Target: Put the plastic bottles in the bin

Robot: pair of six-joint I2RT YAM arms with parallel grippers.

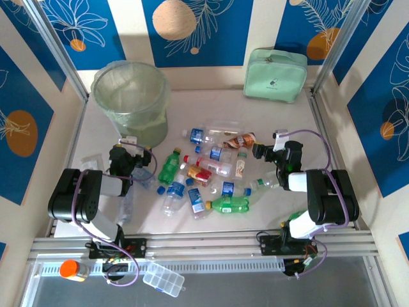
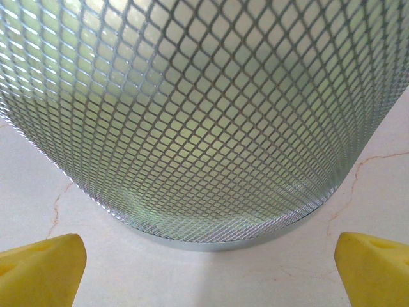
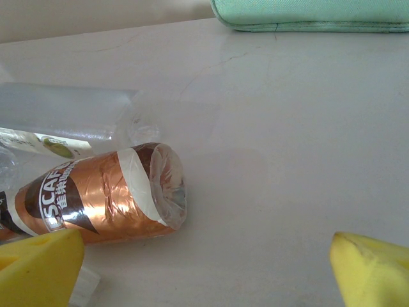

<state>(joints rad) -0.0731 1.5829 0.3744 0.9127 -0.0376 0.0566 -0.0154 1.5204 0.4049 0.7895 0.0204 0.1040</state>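
The plastic bottles [image 1: 217,167] are lying in a loose heap mid-table, pointing every which way. The copper-labelled bottle [image 3: 102,201] lies on its side across the right wrist view, a clear end facing right, just beside the right gripper [image 3: 208,268], which sits low, spread wide and empty. The left gripper [image 2: 208,268] is spread wide with nothing in it too, down at the foot of the mesh bin [image 2: 192,115], which sits far left lined with a pale green bag [image 1: 128,83], and both arms are folded back with wrists reaching forward

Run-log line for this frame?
left gripper open, facing bin | right gripper open, near copper-labelled bottle | plastic bottles lying on table
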